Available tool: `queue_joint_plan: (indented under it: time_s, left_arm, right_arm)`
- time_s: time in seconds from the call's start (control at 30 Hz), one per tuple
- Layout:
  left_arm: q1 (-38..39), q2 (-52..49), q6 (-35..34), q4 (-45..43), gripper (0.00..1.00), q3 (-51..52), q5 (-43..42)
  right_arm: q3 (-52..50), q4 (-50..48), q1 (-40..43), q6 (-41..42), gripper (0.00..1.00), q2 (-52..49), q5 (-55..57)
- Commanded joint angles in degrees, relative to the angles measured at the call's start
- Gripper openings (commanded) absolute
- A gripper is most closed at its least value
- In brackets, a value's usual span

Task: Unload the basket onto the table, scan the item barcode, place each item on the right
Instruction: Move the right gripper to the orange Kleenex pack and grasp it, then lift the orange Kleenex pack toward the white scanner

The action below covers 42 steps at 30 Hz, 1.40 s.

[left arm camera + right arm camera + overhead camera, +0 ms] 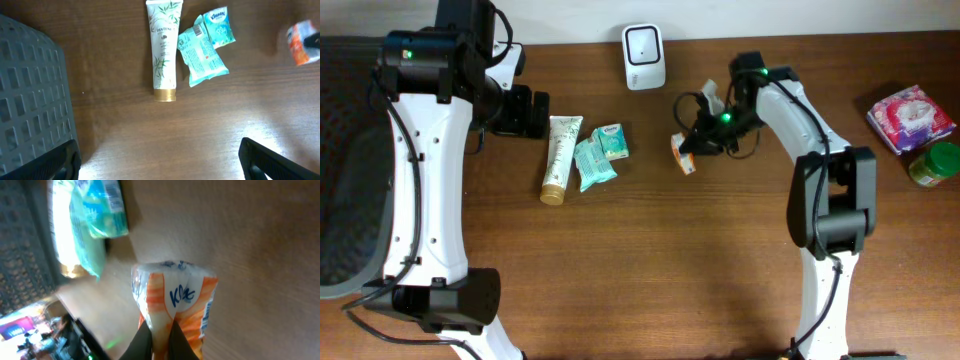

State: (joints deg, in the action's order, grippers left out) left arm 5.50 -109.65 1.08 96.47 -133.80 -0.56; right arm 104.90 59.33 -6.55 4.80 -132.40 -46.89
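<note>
The right pincer (161,339) pinches the orange tissue pack (682,152) by one end, over the middle of the desk (620,250). It could slip out (tiny grip) before reaching the scanner (645,45). The left pincer (538,113) is spread wide.

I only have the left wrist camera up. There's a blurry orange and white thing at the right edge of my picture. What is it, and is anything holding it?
Observer: It is an orange-and-white tissue pack, and the right gripper is shut on one end of it.
Operator: Where is the scanner from there?
Observer: A white scanner stands at the far edge of the table, a little left of the pack and farther from the arm bases.
Operator: Anything else over on that side?
Observer: A pink-and-white packet and a green-lidded jar sit near the right edge of the table.
</note>
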Motion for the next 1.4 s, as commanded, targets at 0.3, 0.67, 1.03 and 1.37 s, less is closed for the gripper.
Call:
queue_joint_plan:
  time_s: [0.3,0.67,1.03,1.37]
  left_arm:
    - [0.07,0.5,0.68,0.07,0.99,-0.04,0.37]
    - [0.07,0.5,0.68,0.09,0.99,-0.04,0.37]
    - [0.07,0.5,0.68,0.07,0.99,-0.04,0.37]
    - [0.07,0.5,0.68,0.07,0.99,-0.04,0.37]
  right_arm:
    - [-10.47,2.75,8.37,0.5,0.33,4.55,6.82]
    - [-9.86,-3.72,-1.84,6.34,0.99,5.9,28.98]
    - [-12.13,-6.58,-1.14,0.59,0.27,5.27,19.65]
    - [-16.57,-11.39,1.68,1.36,0.04,5.33,-3.74]
